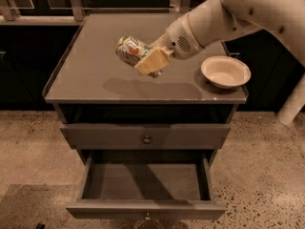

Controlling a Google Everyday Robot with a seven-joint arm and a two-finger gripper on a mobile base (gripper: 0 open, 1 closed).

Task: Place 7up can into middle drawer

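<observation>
The 7up can (128, 50), silvery with green and red print, lies on its side in my gripper (145, 60), lifted above the grey cabinet top (90, 80). The gripper's cream fingers (152, 61) are shut on the can's right end. The arm reaches in from the upper right. The middle drawer (145, 182) stands pulled open below, a shallow grey tray with nothing in it. It is lower and nearer to the camera than the can. The upper drawer front (145, 136) with its round knob is shut.
A cream round bowl (225, 71) sits on the cabinet top at the right, close to the arm's wrist. Speckled floor surrounds the cabinet. Dark shelving and rails run behind the cabinet.
</observation>
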